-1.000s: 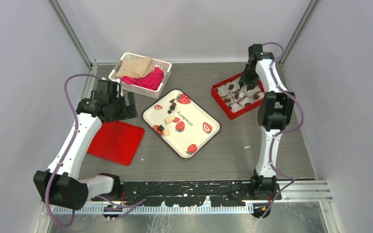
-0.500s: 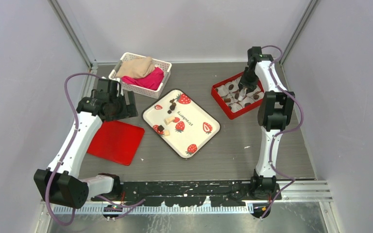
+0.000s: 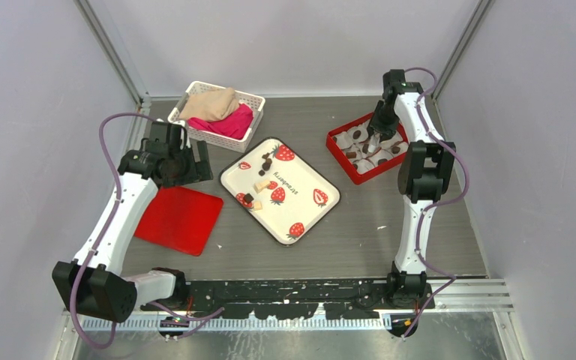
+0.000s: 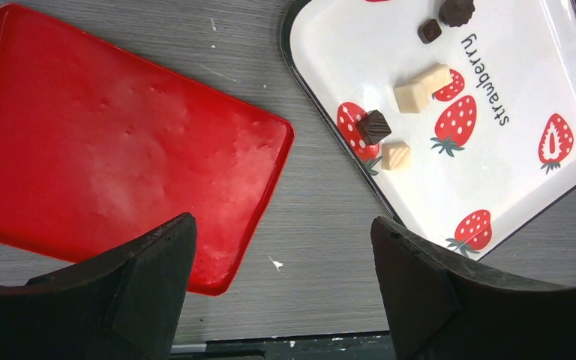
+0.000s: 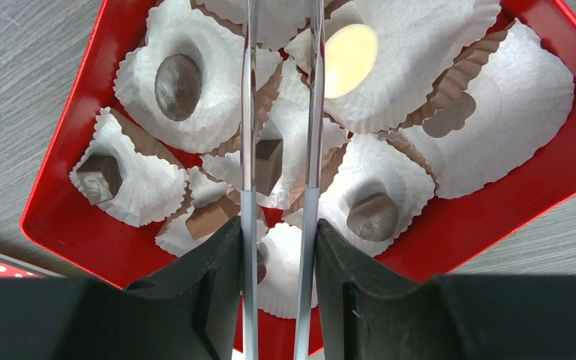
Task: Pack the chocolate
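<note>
Pinching tongs (image 5: 248,112) in right pincer (image 5: 277,225), spread at left pincer (image 4: 281,232); likely light, fragile chocolate (image 5: 268,161) at twelve o'clock: nip gently across flat sides

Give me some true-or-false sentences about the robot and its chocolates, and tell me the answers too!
1. The right gripper holds tongs over the red box. True.
2. The left gripper is squeezing one of the chocolates. False: it is open and holds nothing, above the red lid and the strawberry tray.
3. Some chocolates lie on the strawberry tray. True.
4. The white basket is full of chocolates. False: it holds cloths, one beige and one pink.
5. All the paper cups in the red box are empty. False: several have chocolates in them.
</note>
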{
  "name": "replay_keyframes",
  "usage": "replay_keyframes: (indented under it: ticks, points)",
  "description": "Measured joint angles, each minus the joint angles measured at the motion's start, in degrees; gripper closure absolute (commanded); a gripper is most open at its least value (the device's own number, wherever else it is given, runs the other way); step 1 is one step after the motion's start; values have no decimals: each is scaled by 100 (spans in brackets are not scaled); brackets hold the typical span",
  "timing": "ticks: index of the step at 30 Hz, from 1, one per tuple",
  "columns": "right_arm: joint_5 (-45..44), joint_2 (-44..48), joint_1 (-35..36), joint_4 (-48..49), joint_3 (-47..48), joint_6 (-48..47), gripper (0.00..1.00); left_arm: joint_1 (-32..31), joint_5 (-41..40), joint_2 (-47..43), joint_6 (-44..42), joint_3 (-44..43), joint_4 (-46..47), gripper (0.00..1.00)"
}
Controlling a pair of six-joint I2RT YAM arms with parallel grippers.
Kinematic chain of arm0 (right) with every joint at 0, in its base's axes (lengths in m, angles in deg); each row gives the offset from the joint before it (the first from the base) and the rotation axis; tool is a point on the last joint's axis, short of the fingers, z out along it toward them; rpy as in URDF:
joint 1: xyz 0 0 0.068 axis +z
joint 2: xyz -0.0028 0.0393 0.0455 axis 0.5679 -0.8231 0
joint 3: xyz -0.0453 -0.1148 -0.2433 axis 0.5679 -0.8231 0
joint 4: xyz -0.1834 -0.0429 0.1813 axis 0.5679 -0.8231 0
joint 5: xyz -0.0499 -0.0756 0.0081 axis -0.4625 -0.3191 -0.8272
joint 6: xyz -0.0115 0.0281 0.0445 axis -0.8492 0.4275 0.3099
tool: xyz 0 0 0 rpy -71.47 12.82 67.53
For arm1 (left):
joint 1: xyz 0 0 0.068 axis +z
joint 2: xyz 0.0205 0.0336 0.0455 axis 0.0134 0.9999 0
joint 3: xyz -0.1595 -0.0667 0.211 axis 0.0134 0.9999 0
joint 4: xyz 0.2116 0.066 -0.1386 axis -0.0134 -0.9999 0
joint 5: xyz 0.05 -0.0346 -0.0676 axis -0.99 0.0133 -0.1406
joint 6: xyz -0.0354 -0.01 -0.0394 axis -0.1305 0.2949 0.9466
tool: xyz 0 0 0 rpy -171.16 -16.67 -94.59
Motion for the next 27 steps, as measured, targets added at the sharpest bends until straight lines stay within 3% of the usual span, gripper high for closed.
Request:
replay_keyframes:
  ticks: [4, 15, 18, 23, 27]
  points:
    - [15, 0, 0, 0, 0, -17, 52, 0, 0, -20, 13, 0, -2, 13]
    - [79, 107, 0, 0, 0, -20, 55, 0, 7, -162, 85, 0, -11, 14]
    - [103, 389, 2, 2, 0, -13, 64, 0, 20, -177, 85, 0, -13, 14]
    - [109, 1257, 2, 122, -142, 37, 91, 0, 31, -179, 83, 0, -11, 14]
    - [83, 2417, 2, 387, -940, 68, 99, 0, 127, -179, 83, 0, -9, 14]
